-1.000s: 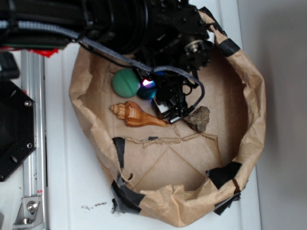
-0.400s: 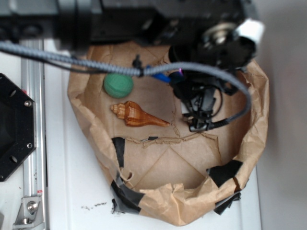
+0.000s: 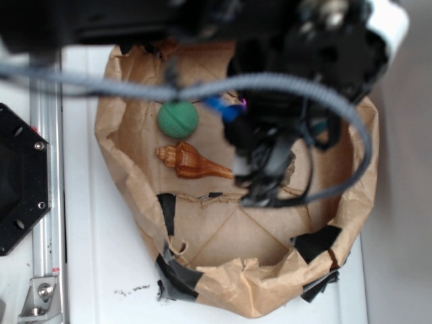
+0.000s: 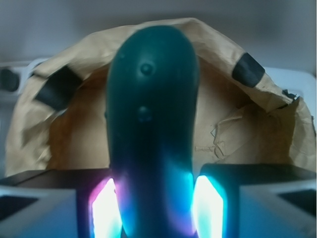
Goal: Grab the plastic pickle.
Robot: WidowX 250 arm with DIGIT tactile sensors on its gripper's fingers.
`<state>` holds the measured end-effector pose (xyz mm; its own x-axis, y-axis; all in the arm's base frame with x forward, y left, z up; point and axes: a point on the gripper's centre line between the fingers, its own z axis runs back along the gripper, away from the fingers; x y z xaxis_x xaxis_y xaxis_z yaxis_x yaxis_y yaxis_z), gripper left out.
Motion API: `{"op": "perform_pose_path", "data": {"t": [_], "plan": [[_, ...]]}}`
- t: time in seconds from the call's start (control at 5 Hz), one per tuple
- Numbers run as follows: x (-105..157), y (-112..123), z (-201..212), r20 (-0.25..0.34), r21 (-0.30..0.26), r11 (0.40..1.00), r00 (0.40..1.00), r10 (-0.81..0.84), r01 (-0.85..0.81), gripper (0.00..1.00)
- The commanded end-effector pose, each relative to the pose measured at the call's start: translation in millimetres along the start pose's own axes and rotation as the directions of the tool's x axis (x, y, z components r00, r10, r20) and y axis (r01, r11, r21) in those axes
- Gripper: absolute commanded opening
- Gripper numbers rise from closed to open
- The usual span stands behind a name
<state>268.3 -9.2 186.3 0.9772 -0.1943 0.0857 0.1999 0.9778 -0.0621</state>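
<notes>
Exterior view. Seen from above: crumpled paper basin (image 3: 135, 196) patched with black tape, set on a white tabletop (image 3: 94, 270). Inside, toward the left: green ball (image 3: 179, 119) and, just below it, shell (image 3: 192, 163), apart from each other. Over the basin's right half, blurred and raised: arm with grey cable, hand (image 3: 260, 185) hanging beneath. Partly masked behind the hand: a brown lump. Pickle not discernible here, hidden by the dark blurred hand.

Wrist view. Filling the centre: pickle (image 4: 151, 114), dark green, glossy, dotted with small bumps, rounded end pointing away from the camera. Clamped near its close end between two lit pads (image 4: 208, 208), one on each side; hand thus clenched on the pickle, which was carried above the paper floor. Judged light, rigid and slippery on account of the smooth plastic skin; held toward one end rather than the middle, so liable to pivot or slide; a mid-length hold across the narrow width judged safer.

Against the view one second before: hand then low beside the ball, with a dark green object under it; now risen, nearer the camera and shifted right. Ball and shell scarcely displaced.
</notes>
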Motion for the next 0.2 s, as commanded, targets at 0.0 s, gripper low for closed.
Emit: {"op": "perform_pose_path", "data": {"t": [0.0], "plan": [[-14.2, -16.9, 25.6, 0.114, 0.051, 0.996, 0.99, -0.08, 0.075, 0.0]]}}
